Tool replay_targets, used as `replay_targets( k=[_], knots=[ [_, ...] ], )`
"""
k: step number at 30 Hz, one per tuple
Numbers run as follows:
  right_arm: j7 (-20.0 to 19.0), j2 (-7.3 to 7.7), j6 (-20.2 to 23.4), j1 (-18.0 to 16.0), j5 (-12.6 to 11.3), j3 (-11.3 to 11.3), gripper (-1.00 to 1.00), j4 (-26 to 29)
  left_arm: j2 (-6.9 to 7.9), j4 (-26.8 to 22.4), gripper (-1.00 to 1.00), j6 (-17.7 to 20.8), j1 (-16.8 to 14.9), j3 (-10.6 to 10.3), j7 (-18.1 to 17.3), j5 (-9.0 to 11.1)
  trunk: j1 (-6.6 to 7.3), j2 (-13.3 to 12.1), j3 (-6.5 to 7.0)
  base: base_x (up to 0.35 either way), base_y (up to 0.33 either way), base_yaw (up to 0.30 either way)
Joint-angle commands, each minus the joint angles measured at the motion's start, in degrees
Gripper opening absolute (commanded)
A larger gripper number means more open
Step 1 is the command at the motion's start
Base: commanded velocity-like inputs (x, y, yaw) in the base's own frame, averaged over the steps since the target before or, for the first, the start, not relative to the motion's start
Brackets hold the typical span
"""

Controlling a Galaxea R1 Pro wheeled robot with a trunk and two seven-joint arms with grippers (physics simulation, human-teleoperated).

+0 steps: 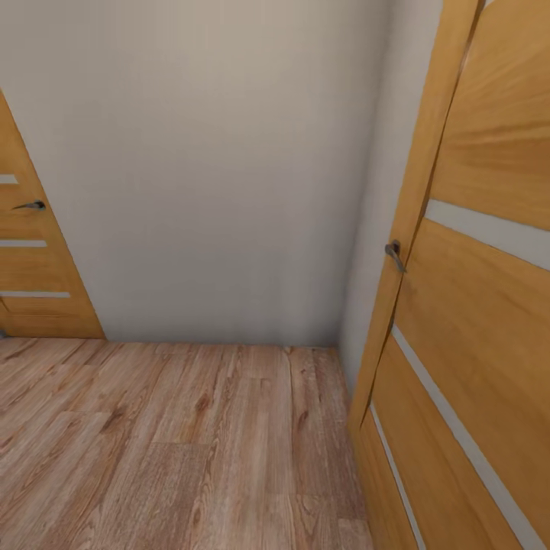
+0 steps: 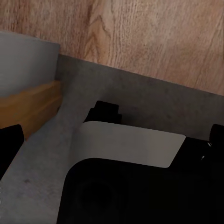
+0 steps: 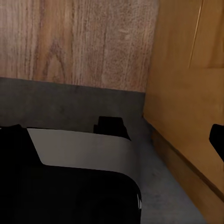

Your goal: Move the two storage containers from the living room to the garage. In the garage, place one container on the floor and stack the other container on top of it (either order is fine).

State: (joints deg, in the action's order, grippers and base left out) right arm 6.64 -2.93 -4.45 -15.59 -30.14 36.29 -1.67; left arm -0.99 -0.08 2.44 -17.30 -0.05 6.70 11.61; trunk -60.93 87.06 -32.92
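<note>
We are in transit here, facing a bare cream wall (image 1: 214,168) with light wood-plank flooring (image 1: 176,451) running up to its foot. A wood-panelled door (image 1: 473,321) stands open just right of that wall, its lever handle (image 1: 394,255) at the near edge, and a second door (image 1: 34,252) sits left of the wall. Neither orange-red bin shows before us, so we cannot say which way they lie from the fingers, how their long axis runs, or which arm is nearer. Both wrist cameras look down past the robot's own dark base (image 2: 135,186) onto a strip of grey concrete floor (image 2: 154,98) meeting the planks, so we judge we stand at the threshold by that open door. Whether the fingers are spread or closed, we cannot tell
</note>
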Motion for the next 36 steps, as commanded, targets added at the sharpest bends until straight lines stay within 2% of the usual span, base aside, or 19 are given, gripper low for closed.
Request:
replay_targets(
  k=[1,17,29,36],
  knots=[
    [0.04,-0.06,-0.3,-0.06,-0.53,0.49,1.0,-0.18,-0.02,-0.01,1.0,0.18,-0.03,-0.04,0.16,0.35,0.0,0.03,-0.05,0.0,0.015,0.0],
    [0.04,-0.01,-0.3,-0.06,-0.61,0.48,1.0,-0.18,0.02,-0.01,1.0,0.17,-0.05,-0.04,0.16,0.35,0.0,0.03,-0.05,0.0,0.004,0.0],
    [0.04,-0.06,-0.3,-0.06,-0.53,0.53,1.0,-0.18,0.02,-0.01,1.0,0.13,-0.04,-0.04,0.16,0.33,0.0,0.03,-0.05,0.002,0.085,0.0],
    [0.04,-0.06,-0.33,-0.06,-0.53,0.52,1.0,-0.18,0.1,-0.01,1.0,0.19,-0.03,-0.04,0.16,0.34,0.0,0.03,-0.05,0.245,0.001,0.0]
  ],
)
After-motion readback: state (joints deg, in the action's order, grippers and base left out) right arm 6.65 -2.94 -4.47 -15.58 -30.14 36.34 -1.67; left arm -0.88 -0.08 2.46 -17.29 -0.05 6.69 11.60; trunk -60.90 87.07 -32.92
